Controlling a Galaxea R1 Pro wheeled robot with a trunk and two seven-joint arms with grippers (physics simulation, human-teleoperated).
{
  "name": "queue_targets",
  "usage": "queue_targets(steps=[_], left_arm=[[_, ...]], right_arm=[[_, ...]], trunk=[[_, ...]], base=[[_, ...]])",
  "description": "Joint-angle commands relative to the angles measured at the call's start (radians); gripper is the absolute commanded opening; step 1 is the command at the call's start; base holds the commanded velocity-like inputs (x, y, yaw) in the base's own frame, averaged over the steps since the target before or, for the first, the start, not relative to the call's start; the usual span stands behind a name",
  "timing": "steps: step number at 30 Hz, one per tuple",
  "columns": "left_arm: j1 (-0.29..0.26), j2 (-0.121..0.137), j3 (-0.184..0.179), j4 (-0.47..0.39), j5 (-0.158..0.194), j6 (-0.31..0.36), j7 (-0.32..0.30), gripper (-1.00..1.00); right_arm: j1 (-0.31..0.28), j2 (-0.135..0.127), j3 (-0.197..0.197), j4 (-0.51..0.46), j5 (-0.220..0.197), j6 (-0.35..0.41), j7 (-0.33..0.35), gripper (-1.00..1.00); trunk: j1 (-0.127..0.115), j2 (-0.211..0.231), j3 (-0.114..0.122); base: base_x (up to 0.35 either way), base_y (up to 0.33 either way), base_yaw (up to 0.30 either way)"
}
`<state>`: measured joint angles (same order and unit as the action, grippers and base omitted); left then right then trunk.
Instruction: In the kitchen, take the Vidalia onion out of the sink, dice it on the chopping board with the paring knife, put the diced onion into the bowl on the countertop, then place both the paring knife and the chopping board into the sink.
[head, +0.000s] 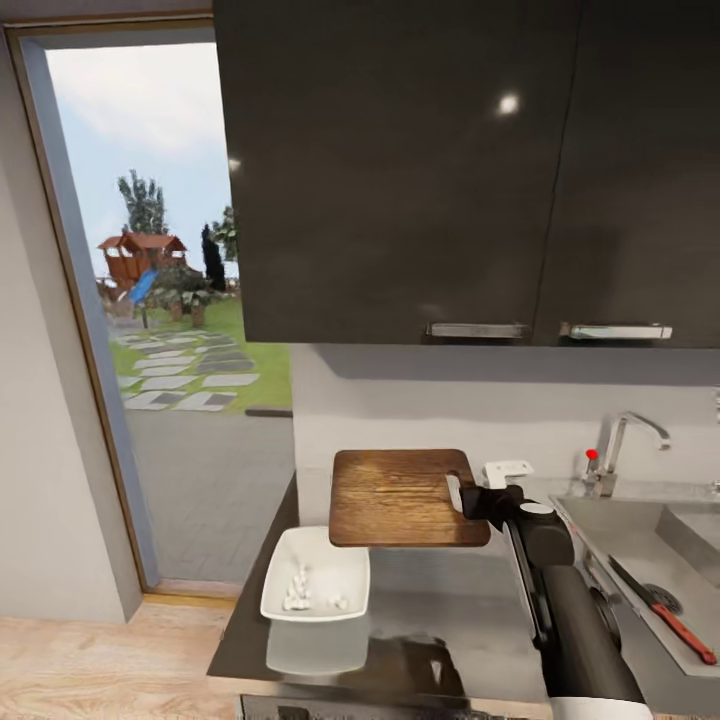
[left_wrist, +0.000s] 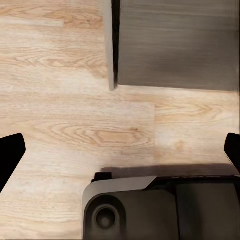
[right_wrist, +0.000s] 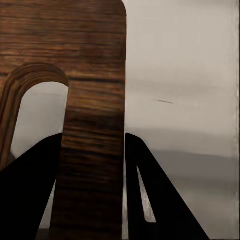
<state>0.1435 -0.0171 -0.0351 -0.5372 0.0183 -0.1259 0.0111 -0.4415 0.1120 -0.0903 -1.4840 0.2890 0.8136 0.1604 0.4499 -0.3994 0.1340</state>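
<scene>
The white onion cubes (head: 300, 588) already lie in the bowl (head: 318, 573) and the knife (head: 662, 610) in the sink (head: 640, 525), so only the board (head: 400, 496), clamped by the right hand (head: 482, 497) above the desk (head: 440, 610), must follow.

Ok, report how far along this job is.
Done: the diced onion lies in the bowl on the countertop, and the knife already lies in the sink. In hand: the right gripper holds the chopping board by its handle end, lifted above the counter. Left: carry the board across and set it in the sink.
</scene>
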Motion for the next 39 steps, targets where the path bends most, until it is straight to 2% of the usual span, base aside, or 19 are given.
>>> queue_targets(steps=[1,11,26,34,39], left_arm=[[0.001,0.0,-0.002,-0.001,0.002,-0.001,0.001,1.0],[0.001,0.001,-0.002,-0.004,0.002,-0.002,0.001,1.0],[0.001,0.001,-0.002,-0.01,0.002,-0.016,0.0,1.0],[0.001,0.002,-0.003,-0.011,0.002,-0.031,0.0,1.0],[0.001,0.002,-0.004,-0.013,0.002,-0.033,0.0,1.0]], right_arm=[[0.0,0.001,-0.002,-0.001,0.009,0.003,0.01,-1.0],[0.0,0.012,-0.002,-0.001,0.009,0.002,0.006,-1.0],[0.0,0.014,-0.003,0.0,0.01,0.003,0.004,-1.0],[0.0,0.014,-0.017,0.001,0.01,0.003,-0.006,-1.0],[0.0,0.014,-0.038,0.002,0.009,0.003,-0.025,-1.0]], trunk=[[0.0,-0.001,0.0],[0.0,-0.001,0.0],[0.0,-0.001,0.0],[0.0,-0.001,0.0],[0.0,-0.001,0.0]], base=[[-0.105,-0.296,0.0],[-0.096,-0.239,0.0],[-0.007,-0.013,0.0],[0.0,0.0,0.0],[0.0,0.0,0.0]])
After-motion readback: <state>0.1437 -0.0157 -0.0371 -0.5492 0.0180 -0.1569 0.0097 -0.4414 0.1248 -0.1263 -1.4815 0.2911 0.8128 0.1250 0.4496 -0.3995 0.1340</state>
